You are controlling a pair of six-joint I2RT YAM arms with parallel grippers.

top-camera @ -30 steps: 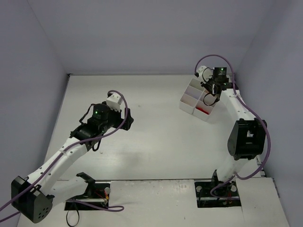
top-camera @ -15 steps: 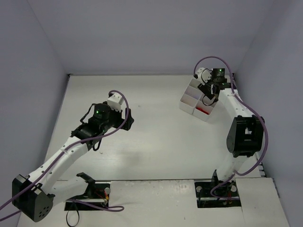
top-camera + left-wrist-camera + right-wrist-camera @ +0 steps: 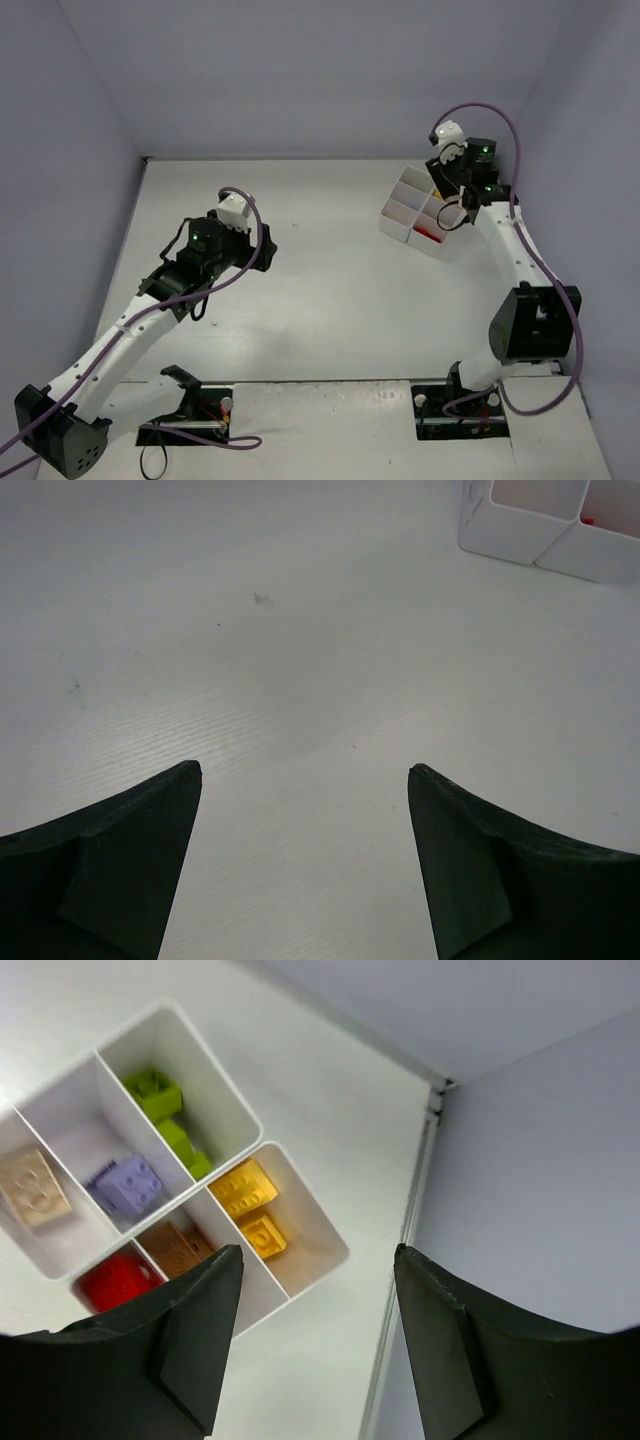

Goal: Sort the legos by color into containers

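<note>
Legos (image 3: 245, 1188) in compartments of tray (image 3: 222, 1072), beneath right gripper (image 3: 318, 1256)

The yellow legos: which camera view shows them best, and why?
Right wrist view: two yellow legos lie clearly in one compartment of the tray. Top external shows the tray small, colours hard to tell; left wrist shows only a tray corner, no yellow.
</note>
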